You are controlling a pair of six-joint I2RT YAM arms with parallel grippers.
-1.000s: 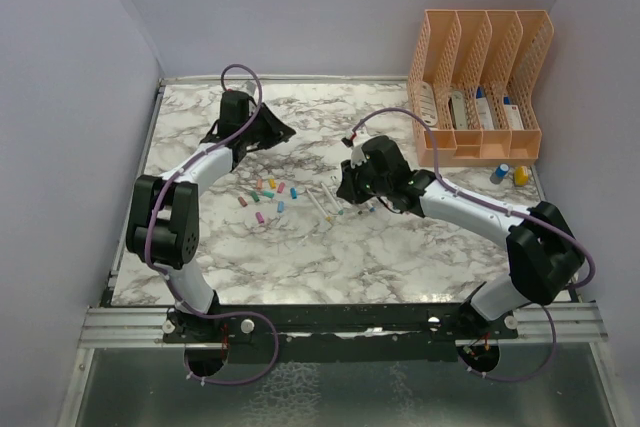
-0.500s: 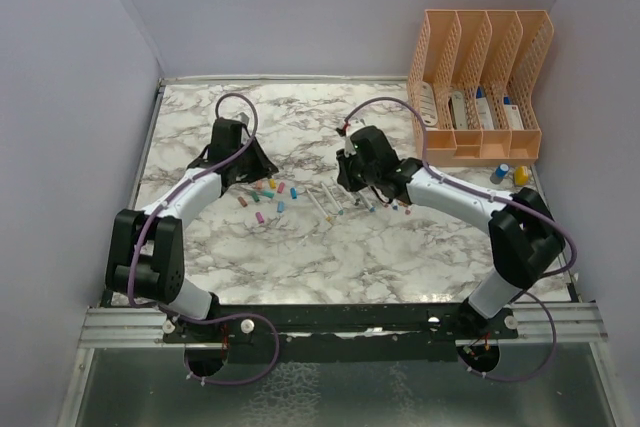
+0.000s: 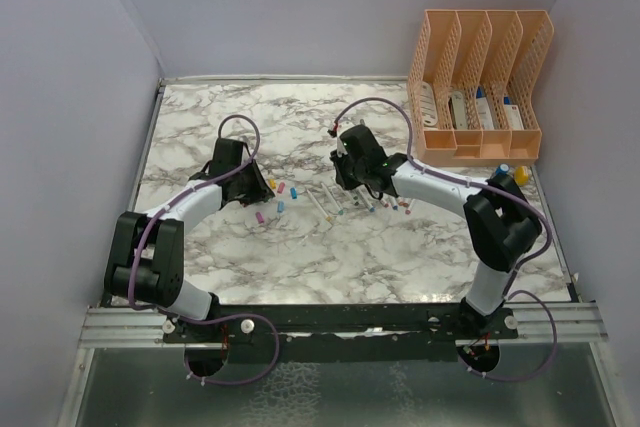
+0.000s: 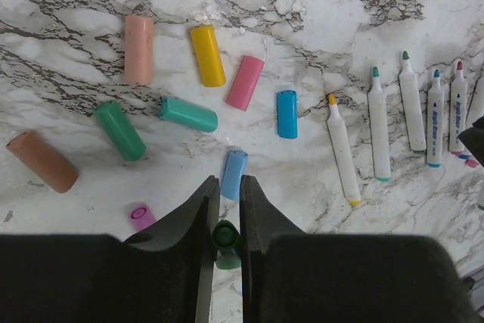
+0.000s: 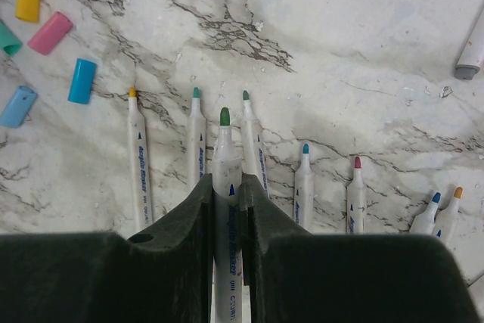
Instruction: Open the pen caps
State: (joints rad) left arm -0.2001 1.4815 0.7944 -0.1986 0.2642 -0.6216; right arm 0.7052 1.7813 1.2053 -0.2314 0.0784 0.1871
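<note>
My left claw [image 4: 226,191] gripped a green cap [image 4: 225,236]; my right claw [image 5: 225,183] gripped a green-tipped pen [image 5: 225,149]; loose caps [image 4: 187,113] and uncapped pens [image 4: 380,130] crowded the counter [image 4: 302,5].

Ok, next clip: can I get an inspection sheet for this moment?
Surface: marble-patterned table, no spills seen.
Job's things: nine loose caps lie scattered; uncapped pens lie in a row, tips bare.
Clutter: peach file organiser at the far right, items standing in it.
Grippers: left gripper shut on a green cap; right gripper shut on a green-tipped pen.
Cables: a purple cable loops above each arm.
Surroundings: plain walls on three sides; nothing else seen.
</note>
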